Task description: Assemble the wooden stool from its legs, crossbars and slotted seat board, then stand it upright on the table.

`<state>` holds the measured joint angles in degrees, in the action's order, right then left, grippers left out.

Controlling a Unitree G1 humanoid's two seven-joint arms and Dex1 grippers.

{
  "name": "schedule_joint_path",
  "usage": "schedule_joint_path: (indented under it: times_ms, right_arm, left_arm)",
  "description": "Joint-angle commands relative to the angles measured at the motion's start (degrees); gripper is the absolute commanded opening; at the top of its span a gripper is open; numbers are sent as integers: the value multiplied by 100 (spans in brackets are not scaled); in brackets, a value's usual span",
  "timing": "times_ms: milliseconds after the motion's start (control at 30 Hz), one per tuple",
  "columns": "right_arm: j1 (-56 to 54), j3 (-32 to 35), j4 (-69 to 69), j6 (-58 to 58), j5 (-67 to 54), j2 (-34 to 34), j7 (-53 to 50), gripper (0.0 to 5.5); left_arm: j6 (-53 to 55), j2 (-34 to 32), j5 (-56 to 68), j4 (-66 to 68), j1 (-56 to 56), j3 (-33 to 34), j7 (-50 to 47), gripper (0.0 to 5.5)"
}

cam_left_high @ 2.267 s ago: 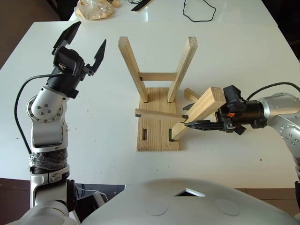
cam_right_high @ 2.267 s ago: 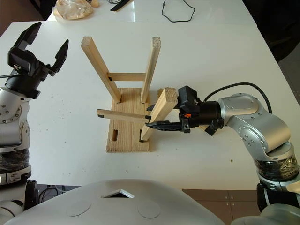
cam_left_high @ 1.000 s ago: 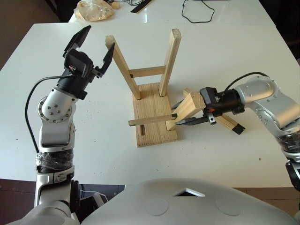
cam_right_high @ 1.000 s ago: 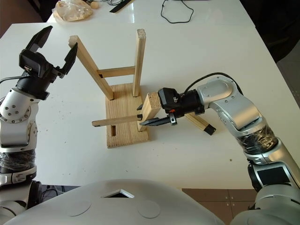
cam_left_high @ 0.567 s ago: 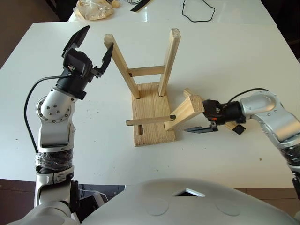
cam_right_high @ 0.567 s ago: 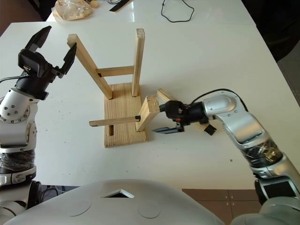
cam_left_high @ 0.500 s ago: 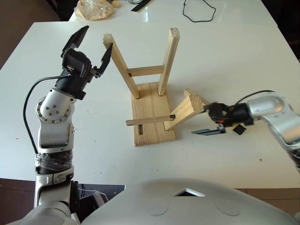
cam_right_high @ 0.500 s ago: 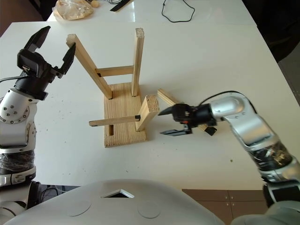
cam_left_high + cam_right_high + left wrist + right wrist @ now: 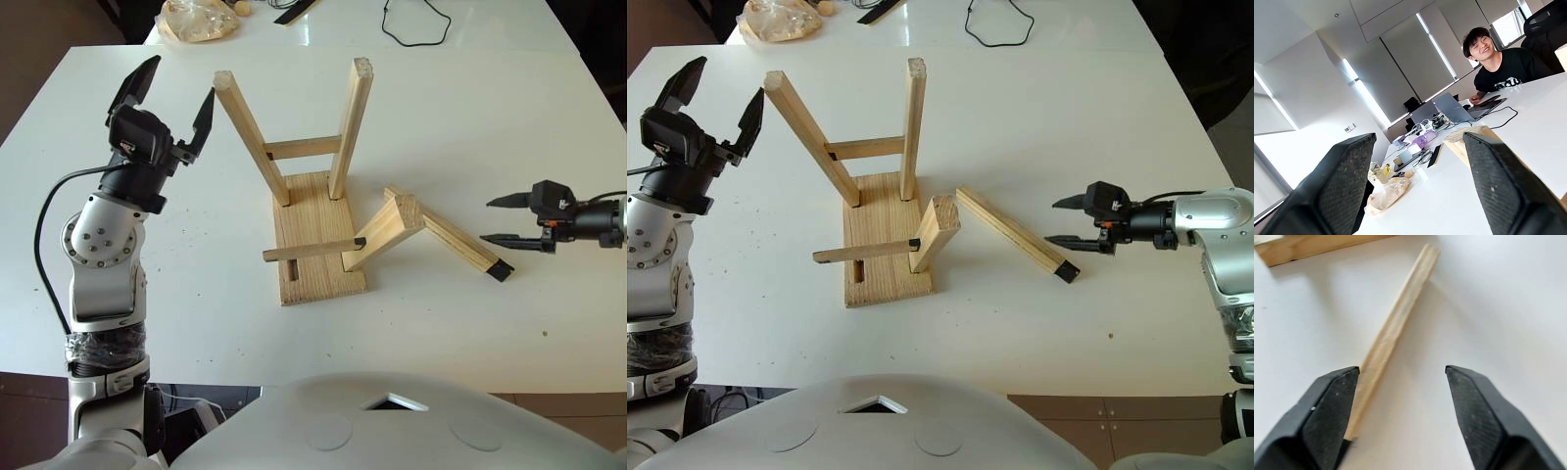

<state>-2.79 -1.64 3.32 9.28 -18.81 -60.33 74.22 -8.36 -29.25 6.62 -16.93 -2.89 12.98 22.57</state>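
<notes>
The slotted seat board [image 9: 331, 282] lies flat at the table's middle. Two legs [image 9: 250, 137] [image 9: 350, 127] stand in it, joined by a crossbar [image 9: 304, 149]. A third leg [image 9: 384, 230] stands in the board's near right slot with a second crossbar [image 9: 309, 250] stuck in its side. The fourth leg [image 9: 451, 235] [image 9: 1391, 333] lies flat on the table to the right. My right gripper [image 9: 509, 222] [image 9: 1400, 369] hangs open just past that leg's near end, holding nothing. My left gripper [image 9: 168, 98] [image 9: 1420, 139] is open and raised, left of the left leg's top end [image 9: 1471, 136].
A plastic bag [image 9: 199, 20] and a black cable [image 9: 416, 24] lie on the far table. There is bare white tabletop [image 9: 196, 255] left of the board and along the front edge. A laptop [image 9: 1459, 107] sits far behind in the left wrist view.
My right gripper has let go of the third leg and drawn back to the right, past the lying leg. The third leg stays standing in the board's slot. My left gripper shifted slightly left.
</notes>
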Motion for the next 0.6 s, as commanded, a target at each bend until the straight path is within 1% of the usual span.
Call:
schedule_joint_path:
  times_ms: [33,200,367,500,600]
  right_arm:
    - [192,47,-139,323,-141,3,162,326]
    - [403,-206,3,78,291,102,46,326]
    - [286,-200,330,-233,682,294,-324,326]
    - [378,-222,306,-350,749,381,-375,326]
    - [439,-222,269,-439,800,463,-418,288]
  left_arm:
    - [15,-2,-96,13,-7,-26,-24,330]
    - [31,48,-175,-14,50,-113,-31,330]
    - [52,19,-166,-46,92,-87,-23,330]
    - [91,30,-165,-92,124,-82,-47,330]
    - [128,42,-142,-133,146,-69,-66,330]
